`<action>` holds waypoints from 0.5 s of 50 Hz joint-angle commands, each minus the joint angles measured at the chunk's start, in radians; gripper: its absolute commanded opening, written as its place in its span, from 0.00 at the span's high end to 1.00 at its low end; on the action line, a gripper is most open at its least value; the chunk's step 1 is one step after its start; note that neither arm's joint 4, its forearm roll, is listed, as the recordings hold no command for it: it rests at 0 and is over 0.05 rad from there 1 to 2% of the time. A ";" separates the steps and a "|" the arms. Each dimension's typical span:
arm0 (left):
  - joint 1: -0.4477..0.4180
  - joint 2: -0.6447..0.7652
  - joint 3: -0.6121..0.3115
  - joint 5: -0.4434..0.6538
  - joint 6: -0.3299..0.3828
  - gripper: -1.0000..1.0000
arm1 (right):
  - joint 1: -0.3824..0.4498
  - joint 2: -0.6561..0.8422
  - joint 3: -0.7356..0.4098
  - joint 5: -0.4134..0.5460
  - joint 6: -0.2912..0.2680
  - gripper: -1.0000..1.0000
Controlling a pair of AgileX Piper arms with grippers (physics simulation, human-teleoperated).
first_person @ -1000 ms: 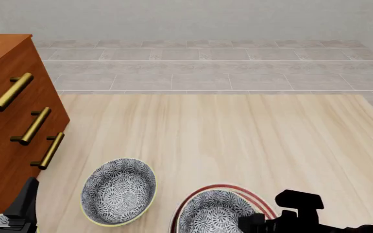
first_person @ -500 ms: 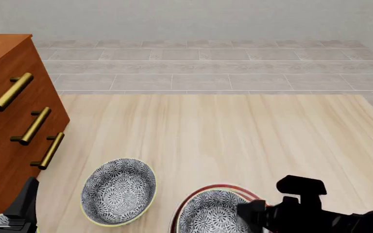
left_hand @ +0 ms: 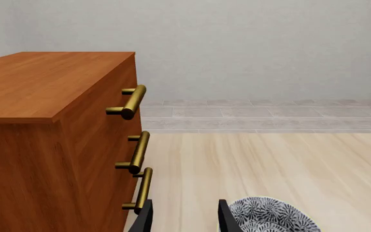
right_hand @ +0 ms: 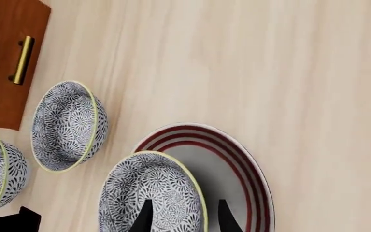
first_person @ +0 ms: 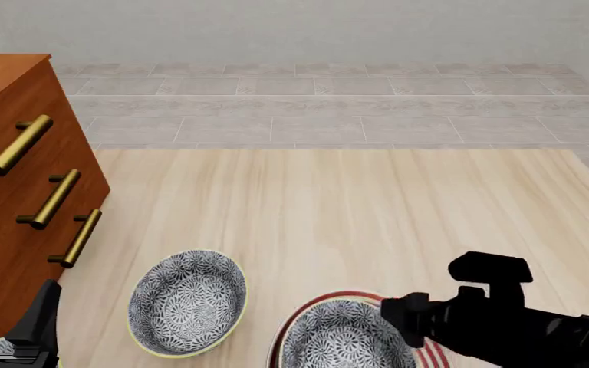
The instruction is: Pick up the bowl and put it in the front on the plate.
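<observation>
Over the last second the right gripper [right_hand: 181, 217] has risen and drawn back a little from the bowl [first_person: 337, 337], which sits on the plate [first_person: 432, 354] at the near edge of the desk [first_person: 376, 215]. That reads as a release, so the placing looks done and only the retreat remains. In the right wrist view its fingers stand apart and hold nothing, hovering over the bowl's rim. The left gripper [left_hand: 184, 217] is also parted and empty, resting near the wooden drawer chest [first_person: 8, 192]. The bowl is deep and round, densely patterned in dark blue-grey and white with a pale yellow rim; a matching second bowl [first_person: 188, 302] stands just to its left. The plate is flat, white and smooth, with three red rings.
</observation>
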State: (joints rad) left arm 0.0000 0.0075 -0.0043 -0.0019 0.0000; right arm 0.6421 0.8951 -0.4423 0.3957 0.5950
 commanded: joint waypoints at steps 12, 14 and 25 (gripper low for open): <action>0.000 0.000 0.000 0.000 0.000 0.00 | -0.058 -0.008 -0.132 0.086 -0.085 0.00; 0.000 0.000 0.000 0.000 0.000 0.00 | -0.060 -0.012 -0.141 0.094 -0.090 0.00; 0.000 0.000 0.000 0.000 0.000 0.00 | -0.093 -0.023 -0.219 0.122 -0.133 0.00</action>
State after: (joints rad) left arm 0.0000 0.0075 -0.0043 -0.0019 0.0000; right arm 0.5771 0.8808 -0.5962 0.4915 0.4979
